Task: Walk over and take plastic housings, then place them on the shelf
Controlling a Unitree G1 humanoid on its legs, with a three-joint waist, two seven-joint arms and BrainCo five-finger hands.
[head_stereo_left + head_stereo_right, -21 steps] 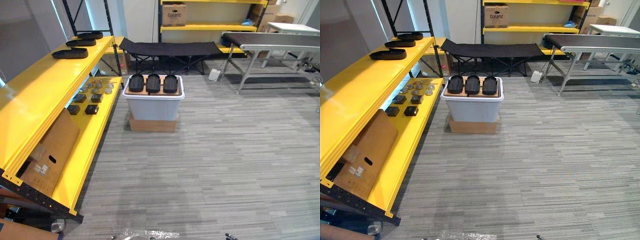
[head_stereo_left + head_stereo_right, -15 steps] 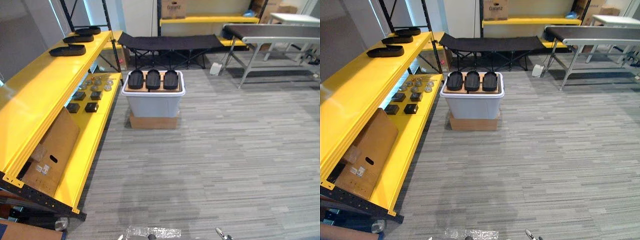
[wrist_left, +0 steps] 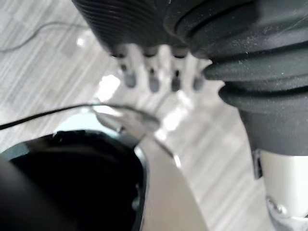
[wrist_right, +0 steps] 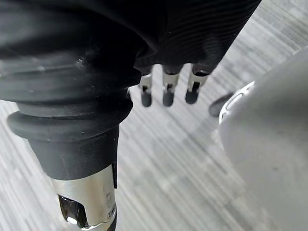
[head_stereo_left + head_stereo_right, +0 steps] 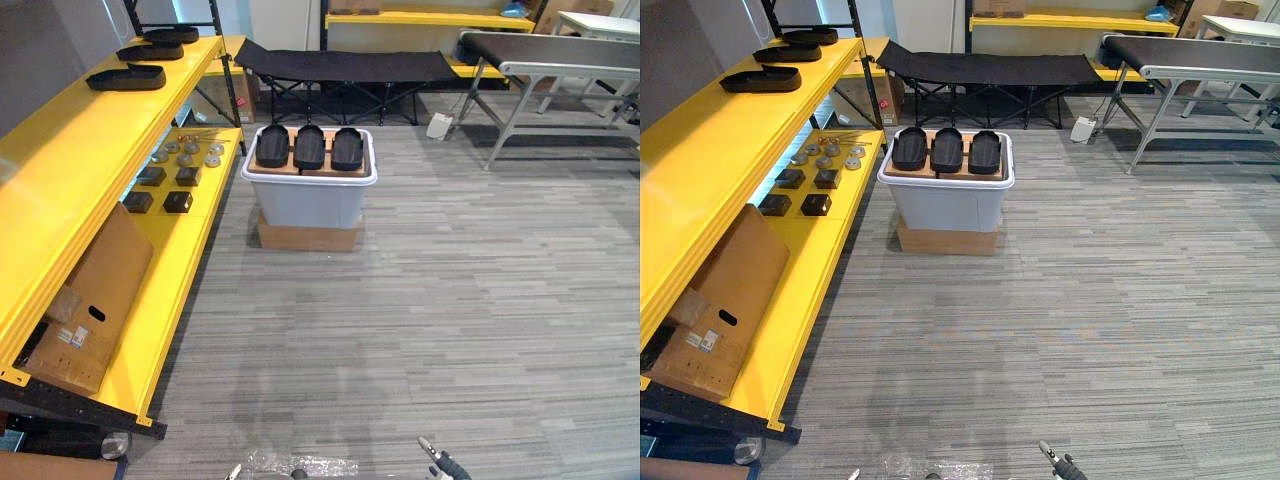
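**Closing on the bin**

Has drawn nearer the white bin point(image 5: 310, 200) since earlier, whole view shifting, nothing rearranged. Carries nothing: left hand point(image 3: 152, 73) and right hand point(image 4: 166, 90) hanging with loose, straight fingers. Faces three plastic housings point(image 5: 309, 147) atop the bin, far ahead, slightly left, long axes near-to-far; yellow shelf point(image 5: 70, 165) at left.

3 plastic housings point(image 5: 947, 150) on the bin point(image 5: 945, 208); 3 more on the shelf point(image 5: 700, 150); 4 blocks point(image 5: 816, 204).
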